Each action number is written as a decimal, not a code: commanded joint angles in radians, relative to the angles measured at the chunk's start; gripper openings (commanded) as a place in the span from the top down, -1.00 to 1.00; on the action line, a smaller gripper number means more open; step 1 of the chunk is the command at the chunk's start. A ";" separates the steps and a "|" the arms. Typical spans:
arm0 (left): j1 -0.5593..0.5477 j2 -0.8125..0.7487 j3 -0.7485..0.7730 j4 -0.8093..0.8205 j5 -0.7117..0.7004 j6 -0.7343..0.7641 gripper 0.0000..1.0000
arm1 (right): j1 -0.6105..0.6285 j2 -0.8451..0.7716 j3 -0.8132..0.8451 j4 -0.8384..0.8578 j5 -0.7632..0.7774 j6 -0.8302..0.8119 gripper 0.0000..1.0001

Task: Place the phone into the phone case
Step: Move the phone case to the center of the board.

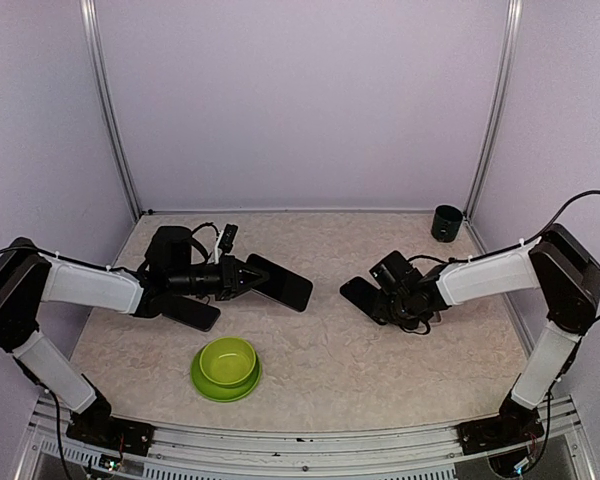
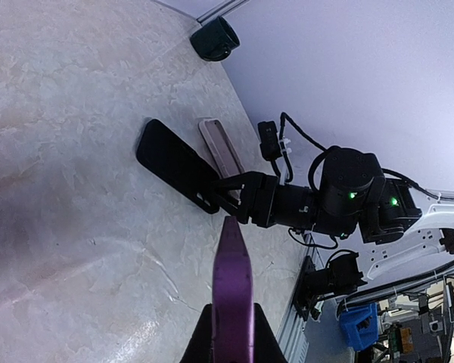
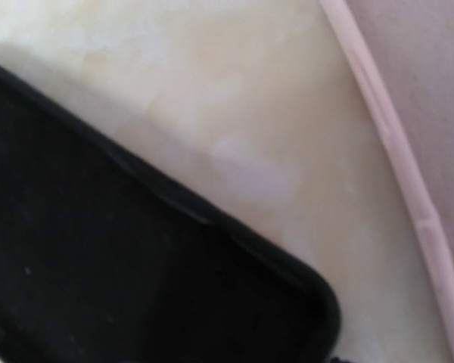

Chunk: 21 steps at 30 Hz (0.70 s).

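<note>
Phone gripped, case not yet.
Left gripper [image 1: 248, 278] clamps phone [image 1: 285, 285] beyond-left of green bowl [image 1: 226, 390]; right gripper [image 1: 378, 300] is part open at phone case [image 1: 358, 292] beyond-right.

Pale lilac walls [image 1: 300, 100], silver corner posts [image 1: 111, 110], beige marbled tabletop [image 1: 330, 350].

Top view: the right claw [image 1: 380, 298] covers one end of the phone case [image 1: 358, 292], so its grip cannot be read.

Right wrist view: blurred throughout. The case runs off the left and bottom edges. The pink strip [image 3: 408, 189] at the right cannot be identified.

Left wrist view: the phone [image 2: 233, 295] is seen edge-on and cut by the bottom edge.
</note>
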 commanded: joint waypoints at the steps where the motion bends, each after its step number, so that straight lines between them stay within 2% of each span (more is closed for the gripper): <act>1: -0.005 -0.044 0.000 0.078 0.023 0.005 1.00 | -0.012 0.032 0.042 -0.021 0.020 0.011 -0.09; 10: -0.001 -0.047 -0.006 0.079 0.021 0.008 1.00 | -0.013 0.045 0.053 -0.034 0.020 -0.010 0.28; 16: 0.000 -0.044 -0.005 0.080 0.022 0.007 1.00 | -0.013 0.002 0.003 0.041 -0.021 -0.066 0.65; 21: 0.000 -0.042 -0.004 0.084 0.023 0.002 1.00 | -0.012 -0.041 -0.025 0.065 -0.027 -0.100 0.72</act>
